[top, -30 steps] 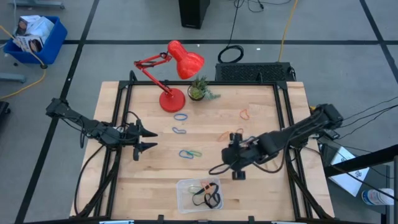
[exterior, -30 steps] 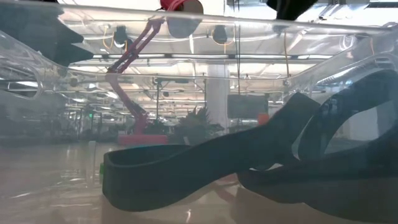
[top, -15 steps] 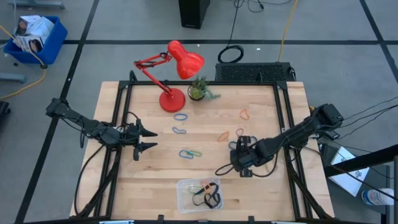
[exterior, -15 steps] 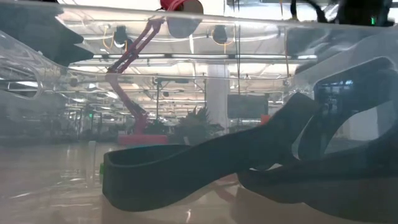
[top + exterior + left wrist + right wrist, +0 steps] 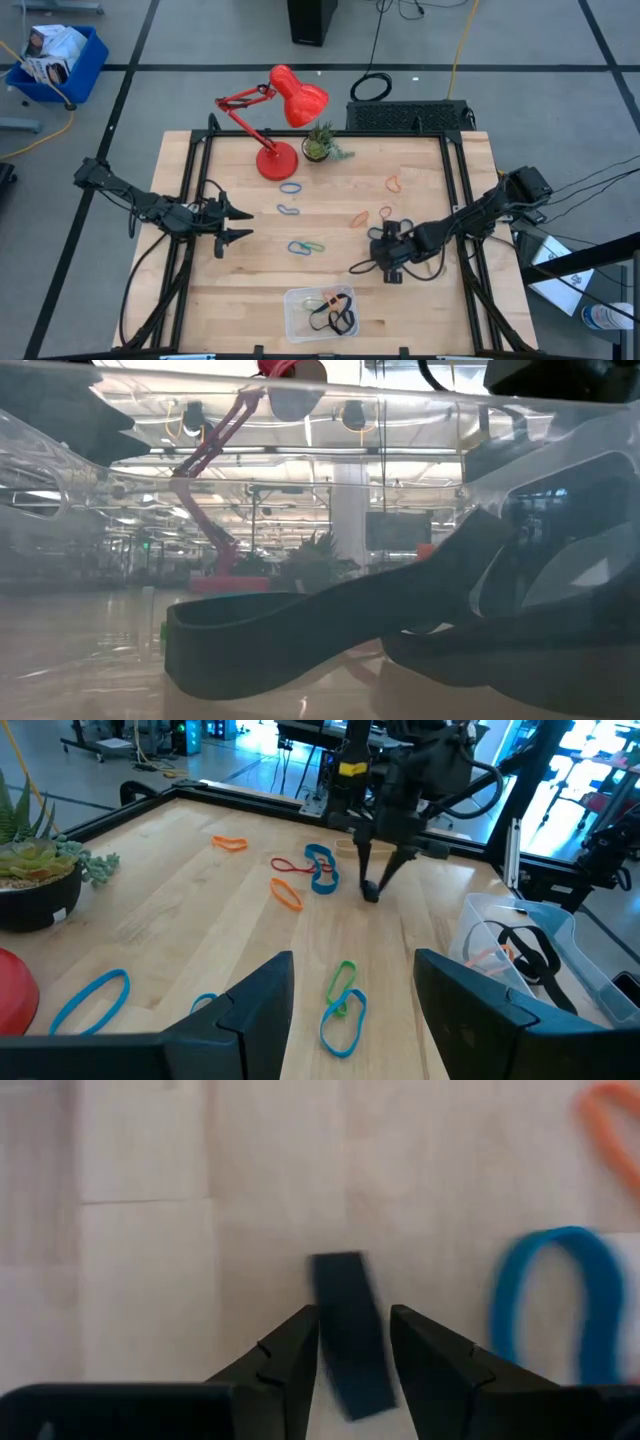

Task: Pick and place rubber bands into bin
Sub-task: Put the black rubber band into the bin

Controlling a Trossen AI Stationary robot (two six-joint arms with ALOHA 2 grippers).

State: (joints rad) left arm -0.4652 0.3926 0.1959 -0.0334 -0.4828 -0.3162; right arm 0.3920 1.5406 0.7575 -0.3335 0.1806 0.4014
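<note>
The right tool (image 5: 385, 237), at four o'clock on the wooden worktop (image 5: 250, 290), straddles a black rubber band (image 5: 349, 1335), fingers parted, not yet clenched, ready to lift it.

The bin (image 5: 320, 312), a shallow clear tray, is sitting at the table's near edge, holding black loops and an orange one. Rubber bands (image 5: 305, 246) are lying scattered farther out from the bin: blue and green loops beyond it, orange and blue ones (image 5: 310, 870) off to its right.
</note>
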